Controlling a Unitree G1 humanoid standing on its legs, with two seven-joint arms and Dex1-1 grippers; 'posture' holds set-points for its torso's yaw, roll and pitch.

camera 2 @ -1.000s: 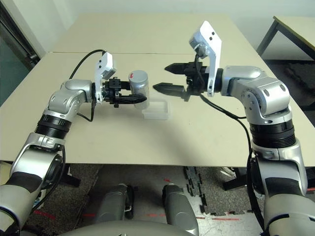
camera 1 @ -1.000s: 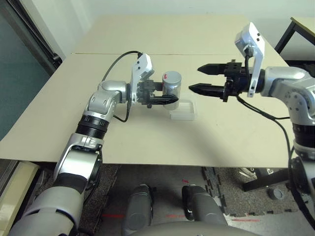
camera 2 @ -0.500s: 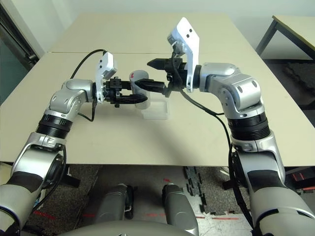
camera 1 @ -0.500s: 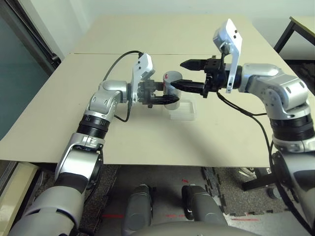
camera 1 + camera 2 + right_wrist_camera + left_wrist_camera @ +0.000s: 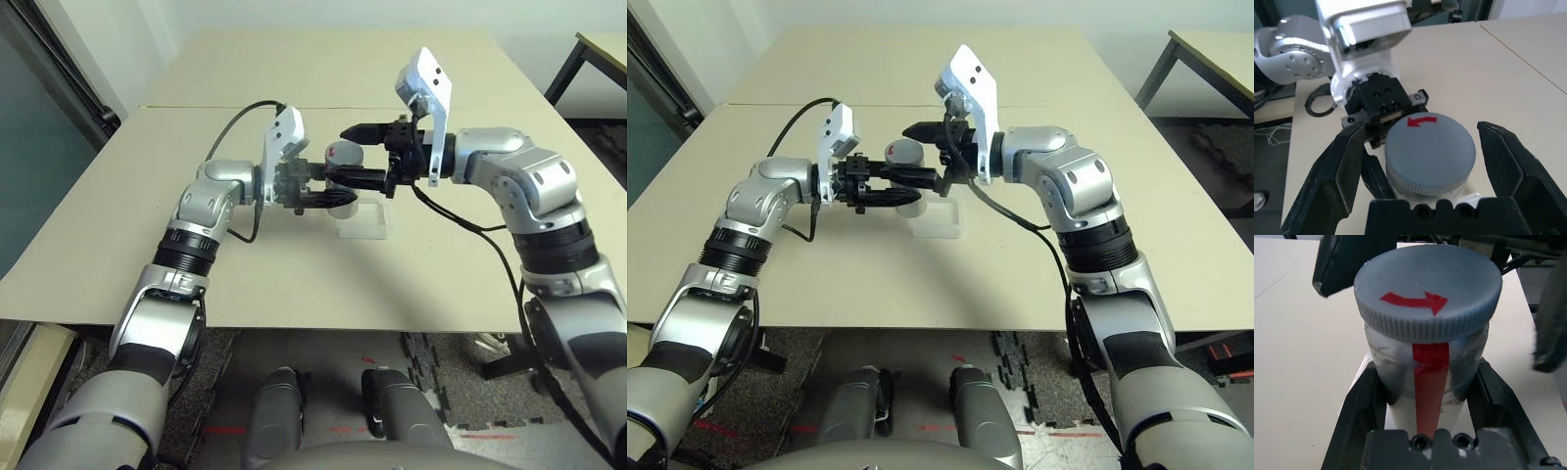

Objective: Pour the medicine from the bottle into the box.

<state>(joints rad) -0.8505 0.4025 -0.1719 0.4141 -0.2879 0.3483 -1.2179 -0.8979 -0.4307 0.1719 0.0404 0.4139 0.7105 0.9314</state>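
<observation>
One bottle [image 5: 1431, 396] is clamped in the left gripper [image 5: 1429, 369], the right gripper [image 5: 1422, 128] open around its cap [image 5: 1430, 152].

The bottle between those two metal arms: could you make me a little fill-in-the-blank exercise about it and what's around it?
The left gripper has its fingers closed on the sides of the ____.
The cap carries an arrow coloured ____.
The fingers of the right gripper stand ____, on either side of the cap.
The box is made of clear ____.

Missing words, in order: bottle; red; open; plastic.
</observation>
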